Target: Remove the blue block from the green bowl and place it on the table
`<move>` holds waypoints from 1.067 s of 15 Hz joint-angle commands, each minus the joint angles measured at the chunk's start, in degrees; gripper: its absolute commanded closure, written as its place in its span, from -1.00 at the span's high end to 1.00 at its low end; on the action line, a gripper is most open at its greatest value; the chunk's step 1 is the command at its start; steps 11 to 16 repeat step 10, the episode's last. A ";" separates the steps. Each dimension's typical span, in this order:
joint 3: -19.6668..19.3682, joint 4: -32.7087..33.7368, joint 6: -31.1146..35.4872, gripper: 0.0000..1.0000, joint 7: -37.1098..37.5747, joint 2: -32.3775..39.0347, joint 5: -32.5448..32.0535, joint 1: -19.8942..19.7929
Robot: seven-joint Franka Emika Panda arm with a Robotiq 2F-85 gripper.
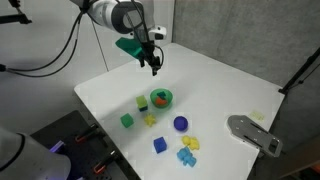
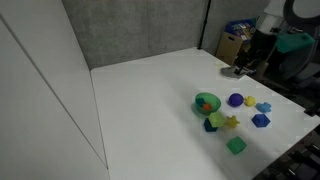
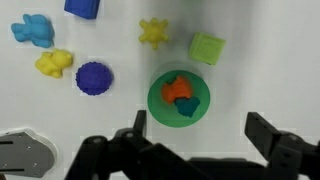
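Note:
The green bowl stands on the white table and shows in both exterior views. In it lie an orange piece and the blue block, which looks dark teal-blue from above. My gripper is open and empty. It hangs well above the table, its fingers framing the space just beside the bowl in the wrist view. In the exterior views it hovers behind the bowl.
Around the bowl lie a green cube, a yellow star piece, a dark-blue round object, a yellow lump, a light-blue lumpy piece and a blue cube. A grey object sits near the table edge.

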 commanded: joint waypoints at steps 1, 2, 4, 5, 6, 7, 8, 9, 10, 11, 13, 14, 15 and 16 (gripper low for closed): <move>0.58 4.76 -12.31 1.00 0.86 -4.72 -0.24 -1.52; 0.65 6.51 -15.63 1.00 2.25 -5.32 -1.07 -1.81; 0.84 9.15 -19.34 1.00 5.01 -6.64 -2.99 -2.58; 0.82 10.24 -20.69 1.00 5.51 -7.04 -3.49 -2.91; 0.79 11.21 -22.24 1.00 5.64 -7.23 -3.66 -3.16; 0.66 11.79 -23.10 1.00 5.26 -7.41 -3.63 -3.40; 0.20 11.59 -24.16 1.00 2.56 -7.84 -2.04 -3.47; 0.67 10.45 -21.57 1.00 3.70 -7.43 -2.45 -3.36; 0.62 10.68 -22.28 1.00 3.50 -7.56 -2.45 -3.53; 0.62 10.68 -22.28 1.00 3.50 -7.56 -2.45 -3.53; 0.62 10.68 -22.28 1.00 3.50 -7.56 -2.45 -3.53; 0.62 10.68 -22.28 1.00 3.50 -7.56 -2.45 -3.53; 0.62 10.68 -22.28 1.00 3.50 -7.56 -2.45 -3.53; 0.62 10.68 -22.28 1.00 3.50 -7.56 -2.45 -3.53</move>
